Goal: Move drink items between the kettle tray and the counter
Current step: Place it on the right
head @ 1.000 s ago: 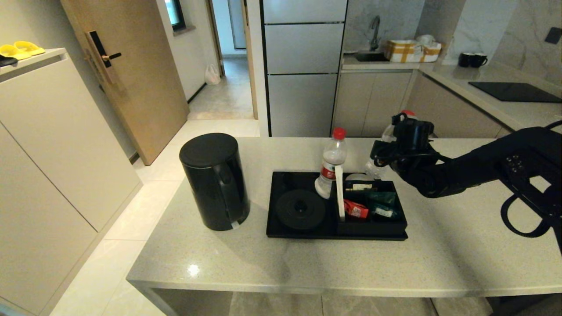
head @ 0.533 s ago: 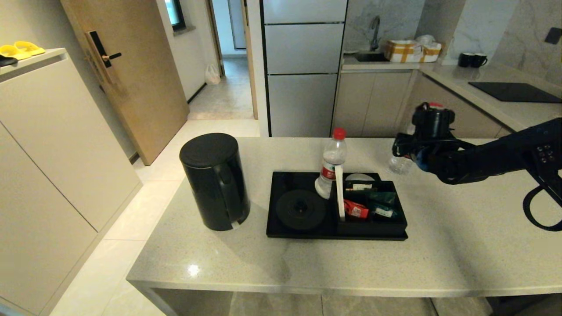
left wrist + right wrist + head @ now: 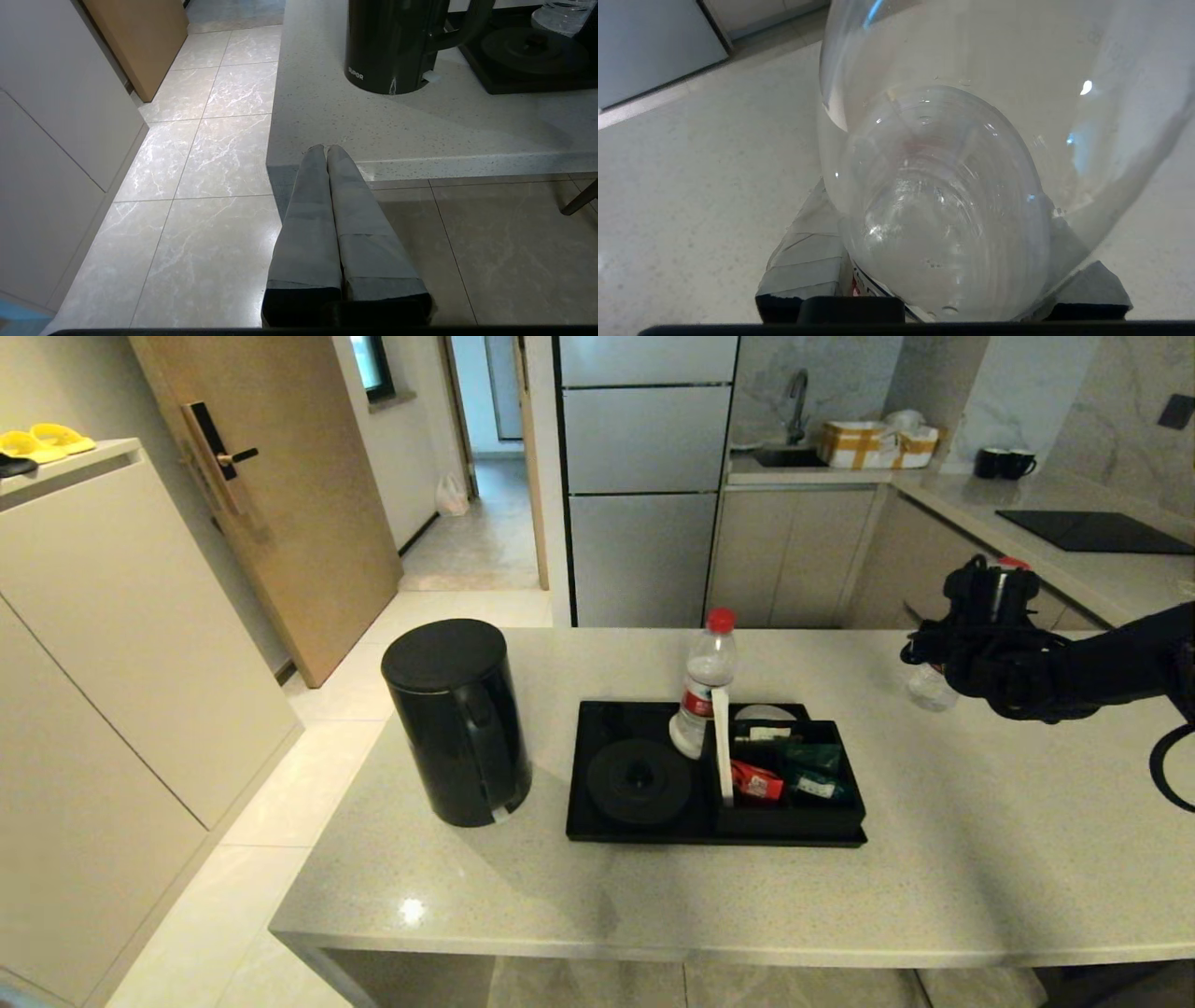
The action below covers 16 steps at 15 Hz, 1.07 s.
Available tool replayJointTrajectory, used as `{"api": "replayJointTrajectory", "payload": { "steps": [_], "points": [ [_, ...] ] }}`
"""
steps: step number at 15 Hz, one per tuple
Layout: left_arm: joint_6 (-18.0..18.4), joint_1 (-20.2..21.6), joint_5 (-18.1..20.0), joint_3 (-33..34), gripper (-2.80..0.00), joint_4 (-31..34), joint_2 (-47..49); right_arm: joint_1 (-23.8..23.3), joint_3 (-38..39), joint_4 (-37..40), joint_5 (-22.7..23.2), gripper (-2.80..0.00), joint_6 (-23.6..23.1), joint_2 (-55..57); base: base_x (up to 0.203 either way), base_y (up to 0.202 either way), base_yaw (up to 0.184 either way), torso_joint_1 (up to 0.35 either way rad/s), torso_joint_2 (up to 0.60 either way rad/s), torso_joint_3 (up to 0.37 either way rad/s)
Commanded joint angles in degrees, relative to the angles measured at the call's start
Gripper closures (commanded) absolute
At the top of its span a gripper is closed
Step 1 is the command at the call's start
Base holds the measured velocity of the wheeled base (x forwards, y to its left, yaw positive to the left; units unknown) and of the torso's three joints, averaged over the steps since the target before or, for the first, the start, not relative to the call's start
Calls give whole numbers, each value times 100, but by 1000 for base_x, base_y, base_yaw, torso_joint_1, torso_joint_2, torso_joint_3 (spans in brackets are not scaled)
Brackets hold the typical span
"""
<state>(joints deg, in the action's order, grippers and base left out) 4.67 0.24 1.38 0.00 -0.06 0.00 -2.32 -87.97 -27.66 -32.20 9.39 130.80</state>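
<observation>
My right gripper (image 3: 971,649) clasped a water bottle (image 3: 932,689), upright, above the tabletop (image 3: 934,821), far right of the tray (image 3: 597,821). My left gripper (image 3: 325,149), fingers pressed together, waited off the tabletop's near left corner.

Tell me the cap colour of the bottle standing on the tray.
Red. The bottle's cap shows best in the head view, above the tray.

You are working in a home kitchen: a stone counter (image 3: 934,821), a sink with tap (image 3: 794,425), a black hob panel (image 3: 1092,530), tall cabinet fronts (image 3: 639,485), a wooden entry door (image 3: 271,495) and tiled floor (image 3: 210,135) identify it.
</observation>
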Motion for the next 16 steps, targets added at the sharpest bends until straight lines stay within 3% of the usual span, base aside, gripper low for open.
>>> {"api": "replayJointTrajectory", "payload": {
  "steps": [1,5,13,14,16],
  "points": [
    [3,2,-2,3,0,-3,0,-82,-168,-40,-50,0,-48,411,0,0,0,0,0,0],
    [8,2,3,0,0,-3,0,-216,-466,-55,-66,0,-235,1008,0,0,0,0,0,0],
    [-1,2,3,0,0,-3,0,-181,-326,-91,-75,0,-332,921,0,0,0,0,0,0],
    [-1,2,-6,9,0,-3,0,-181,-326,-64,-84,-280,-332,903,0,0,0,0,0,0],
    [8,2,3,9,0,-3,0,-182,-379,-56,-119,-280,-315,879,0,0,0,0,0,0]
  ]
}}
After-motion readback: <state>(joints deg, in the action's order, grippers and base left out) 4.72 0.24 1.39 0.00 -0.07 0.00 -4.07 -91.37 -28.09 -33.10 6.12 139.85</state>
